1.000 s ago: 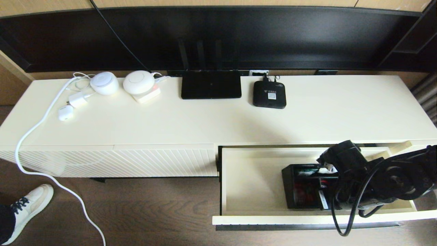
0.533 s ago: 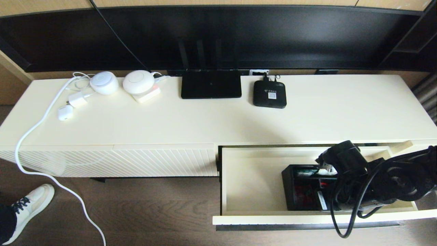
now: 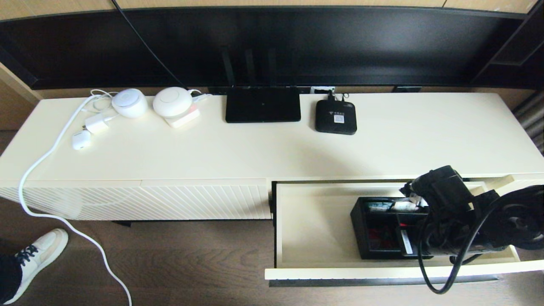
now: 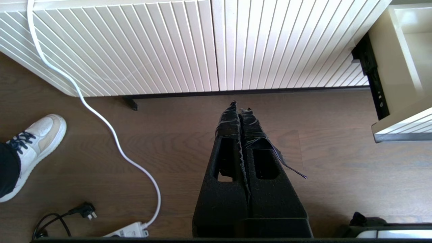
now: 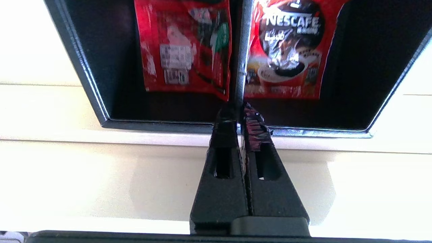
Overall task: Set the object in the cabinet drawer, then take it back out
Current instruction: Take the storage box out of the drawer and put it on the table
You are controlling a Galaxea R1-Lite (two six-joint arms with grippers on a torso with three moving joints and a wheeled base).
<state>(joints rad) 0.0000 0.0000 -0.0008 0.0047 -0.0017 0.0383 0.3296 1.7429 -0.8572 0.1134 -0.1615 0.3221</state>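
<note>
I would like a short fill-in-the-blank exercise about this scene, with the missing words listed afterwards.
1. The black organizer box lies inside the open ____.
2. The right gripper is shut on the box's ____ wall.
3. The left gripper hangs shut above the ____.
4. The sachets in the box are mainly ____.

Missing words: drawer; divider; floor; red

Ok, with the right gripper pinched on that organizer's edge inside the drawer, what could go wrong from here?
1. The right gripper is shut on the organizer box only at its thin wall by a divider; lifted, the box may tilt or slip.
2. If it tilts, the red Nescafe sachets lying loose inside could slide out.
3. The box sits near the drawer front wall, which it might catch on.
The left gripper hangs shut over the floor, too far to help.
</note>
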